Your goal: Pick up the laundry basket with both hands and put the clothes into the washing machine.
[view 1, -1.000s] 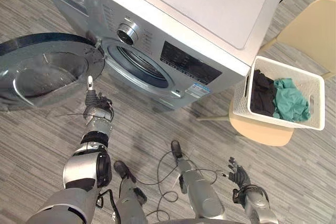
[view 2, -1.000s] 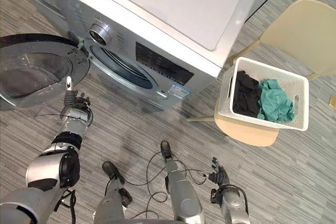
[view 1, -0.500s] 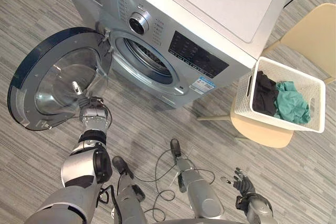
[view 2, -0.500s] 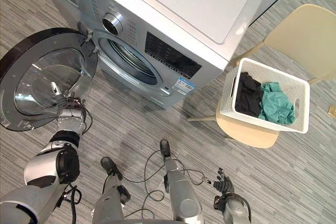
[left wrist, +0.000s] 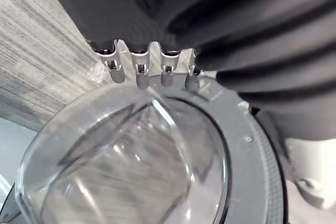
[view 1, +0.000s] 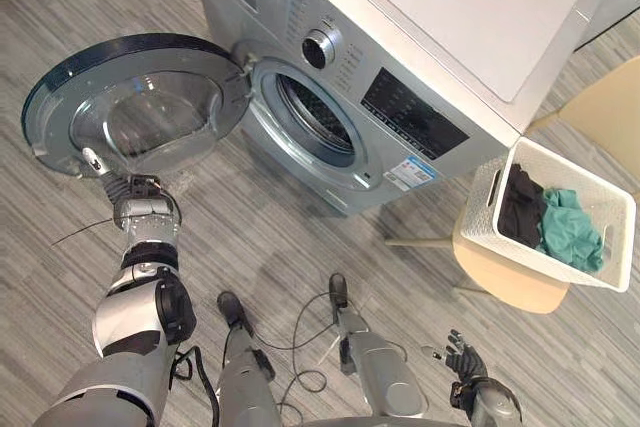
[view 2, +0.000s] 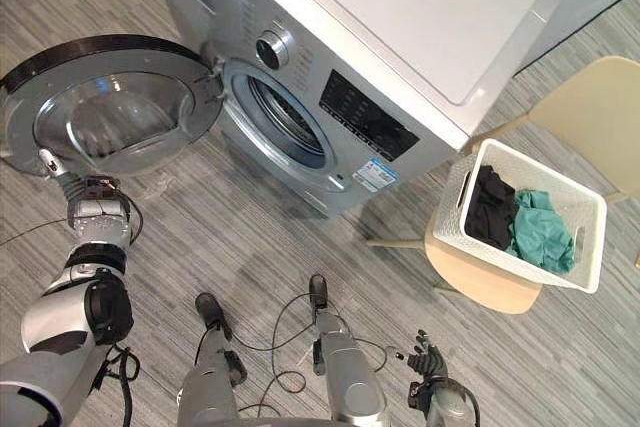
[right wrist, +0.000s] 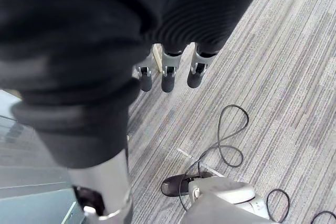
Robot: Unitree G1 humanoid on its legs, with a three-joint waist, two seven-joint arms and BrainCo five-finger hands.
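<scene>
The white laundry basket [view 1: 600, 252] sits on a beige chair [view 1: 505, 282] to the right of the washing machine [view 1: 420, 57]. It holds black clothes [view 1: 518, 202] and teal clothes [view 1: 570, 232]. The machine's round door [view 1: 135, 102] is swung open to the left, showing the drum opening [view 1: 315, 119]. My left hand [view 1: 141, 209] is at the door's lower rim. In the left wrist view its fingers [left wrist: 140, 74] lie straight against the door rim [left wrist: 241, 129]. My right hand [view 1: 462, 357] hangs open low at the right, well short of the basket, holding nothing.
The chair's backrest [view 2: 590, 112] rises behind the basket. Striped grey floor [view 1: 300, 237] lies between the machine's front and me. The open door takes up the space left of the drum.
The camera has shifted. The door has swung wider to the left and my left hand has stayed at its lower rim. The right hand has stayed at about the same height.
</scene>
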